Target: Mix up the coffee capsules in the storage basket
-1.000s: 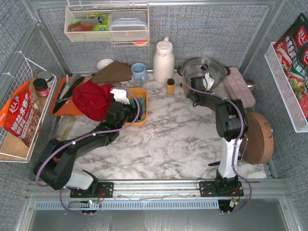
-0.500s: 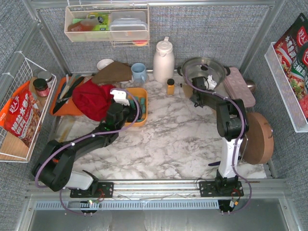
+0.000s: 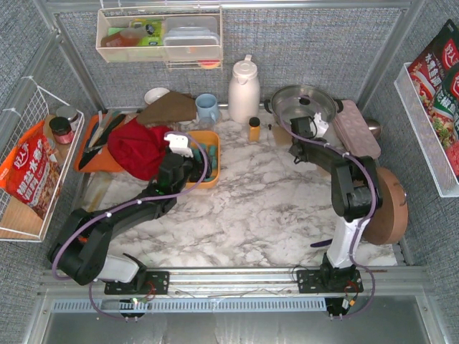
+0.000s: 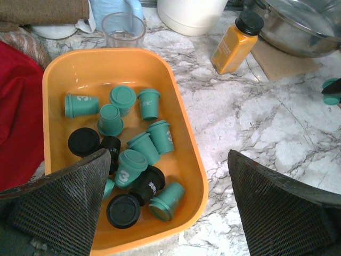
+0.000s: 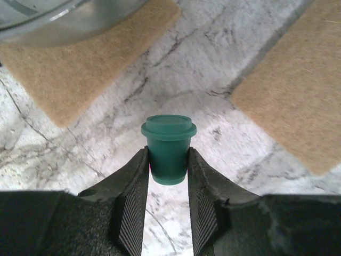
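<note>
White-veined marble table [image 3: 272, 208] in a grey-walled bay: one capsule held apart from the basket.

The left gripper [image 4: 168, 156] hovers with its fingers spread wide over the orange-yellow storage basket [image 4: 96, 69], gripping nothing. The coffee capsules [image 4: 133, 160] lie jumbled in the basket, mostly teal with several black ones toward its near end. The basket sits just beside a red cloth [image 3: 140, 149], and a clear glass [image 4: 123, 29] stands at its far rim. An amber bottle with a black cap [image 4: 234, 42] stands apart to its right. Across the table, near a steel pot [image 3: 303, 102], the right gripper [image 5: 168, 160] is clamped on the body of a single teal capsule [image 5: 168, 149]. That capsule is over bare marble between two cork mats [image 5: 80, 64].
</note>
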